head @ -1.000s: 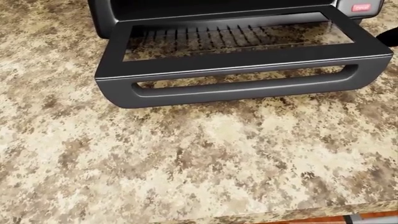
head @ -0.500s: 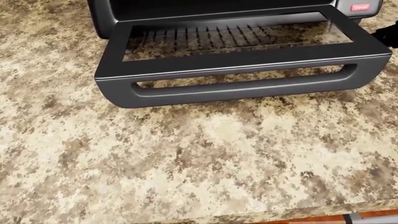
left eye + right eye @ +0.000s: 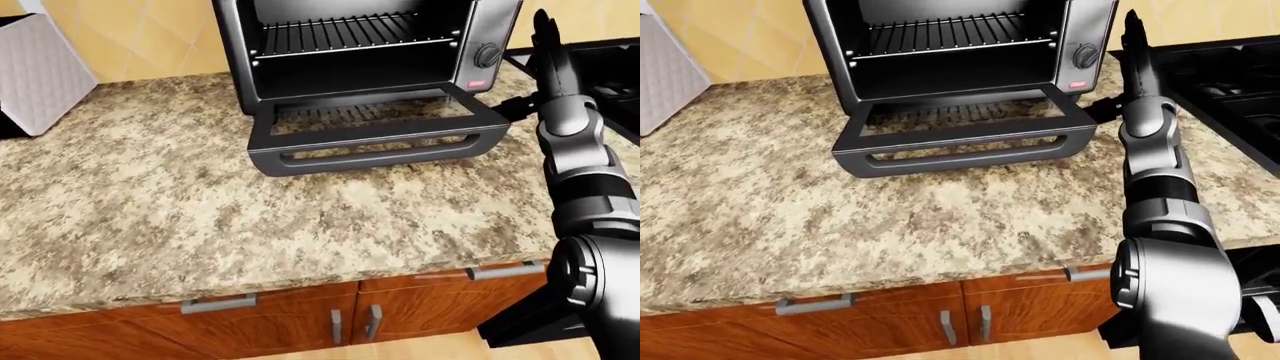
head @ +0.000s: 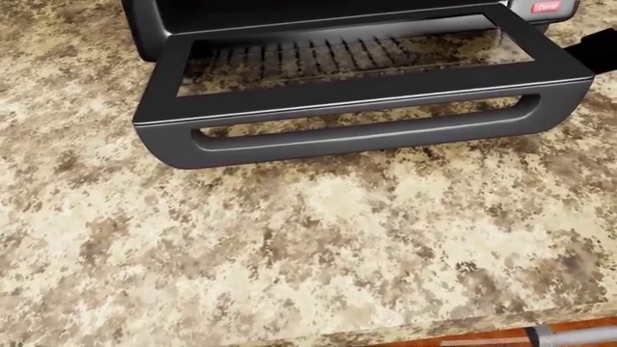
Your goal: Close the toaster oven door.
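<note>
A black toaster oven (image 3: 360, 45) stands on the granite counter (image 3: 150, 195) at the top middle of the left-eye view. Its glass door (image 3: 375, 124) hangs open, lying nearly flat just above the counter, with the bar handle (image 4: 356, 134) towards me. The wire rack (image 3: 340, 34) shows inside. My right hand (image 3: 528, 71) is open beside the door's right corner: its long fingers (image 3: 548, 45) point away and a dark thumb (image 3: 510, 109) reaches towards the door's right edge. It shows as a black shape (image 4: 600, 49) at the head view's right edge. My left hand does not show.
A white quilted box (image 3: 40, 67) stands at the counter's top left. A black stove (image 3: 1230, 67) lies to the right of the counter. Wooden cabinet doors with metal handles (image 3: 220, 304) run under the counter edge. Yellow tiles line the wall.
The head view has shifted a little, so the door sits slightly further left. The black hand shape at the right edge shows more and is closer to the door's corner.
</note>
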{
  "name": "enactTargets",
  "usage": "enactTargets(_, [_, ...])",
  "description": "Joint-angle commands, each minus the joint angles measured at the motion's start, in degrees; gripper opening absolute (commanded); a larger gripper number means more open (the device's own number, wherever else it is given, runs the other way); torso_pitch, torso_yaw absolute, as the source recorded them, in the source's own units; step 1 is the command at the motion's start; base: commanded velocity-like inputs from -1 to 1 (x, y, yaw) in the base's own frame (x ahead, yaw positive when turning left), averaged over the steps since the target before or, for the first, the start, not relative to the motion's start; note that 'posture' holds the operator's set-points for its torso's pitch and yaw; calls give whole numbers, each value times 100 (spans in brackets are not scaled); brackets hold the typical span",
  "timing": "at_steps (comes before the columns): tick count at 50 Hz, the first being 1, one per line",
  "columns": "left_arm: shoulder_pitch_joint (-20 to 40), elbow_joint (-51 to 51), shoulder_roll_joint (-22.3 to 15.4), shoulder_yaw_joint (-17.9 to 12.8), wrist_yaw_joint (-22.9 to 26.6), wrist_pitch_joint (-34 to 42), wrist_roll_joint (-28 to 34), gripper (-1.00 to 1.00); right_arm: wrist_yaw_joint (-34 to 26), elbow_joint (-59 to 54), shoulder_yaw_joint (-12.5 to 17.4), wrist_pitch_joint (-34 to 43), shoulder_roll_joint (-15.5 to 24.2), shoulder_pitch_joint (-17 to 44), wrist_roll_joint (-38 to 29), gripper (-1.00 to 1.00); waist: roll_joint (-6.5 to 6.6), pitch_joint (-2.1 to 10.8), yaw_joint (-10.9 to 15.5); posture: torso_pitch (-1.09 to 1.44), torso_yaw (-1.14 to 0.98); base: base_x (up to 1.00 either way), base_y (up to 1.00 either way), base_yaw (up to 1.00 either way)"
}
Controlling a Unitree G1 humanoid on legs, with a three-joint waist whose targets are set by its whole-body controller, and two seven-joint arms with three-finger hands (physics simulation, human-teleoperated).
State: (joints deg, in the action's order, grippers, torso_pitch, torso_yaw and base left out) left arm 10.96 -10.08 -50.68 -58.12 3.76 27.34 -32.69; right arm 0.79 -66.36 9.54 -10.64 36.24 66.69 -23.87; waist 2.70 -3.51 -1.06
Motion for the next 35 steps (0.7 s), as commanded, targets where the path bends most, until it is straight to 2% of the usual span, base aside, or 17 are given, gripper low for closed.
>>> enactTargets(1, [74, -134, -171, -96, 2, -161, -2, 100, -142, 287, 86, -126, -13, 293, 312, 100, -3, 152, 21, 0, 0, 0, 0, 0])
enactTargets(5, [76, -135, -171, -91, -1, -163, -3, 100, -351, 333, 260, 186, -121, 451, 879, 100, 9, 155, 10, 0, 0, 0, 0, 0])
enactTargets(7, [71, -138, -170, -99, 0, -160, -4, 100, -297, 350, 181, 229, -96, 486, 934, 100, 17, 152, 4, 0, 0, 0, 0, 0])
enactTargets(12, [75, -137, -184, -107, -5, -152, -13, 100, -382, 397, 211, 373, -150, 567, 1320, 100, 49, 132, -8, 0, 0, 0, 0, 0])
enactTargets(27, [77, -150, -188, -102, -16, -136, -22, 100, -350, 726, 137, 605, -202, 788, 1689, 100, 115, 80, -35, 0, 0, 0, 0, 0])
enactTargets(35, [68, -144, -178, -113, -4, -143, -19, 100, -79, 895, 194, 756, -306, 1017, 1954, 100, 127, 75, -40, 0, 0, 0, 0, 0])
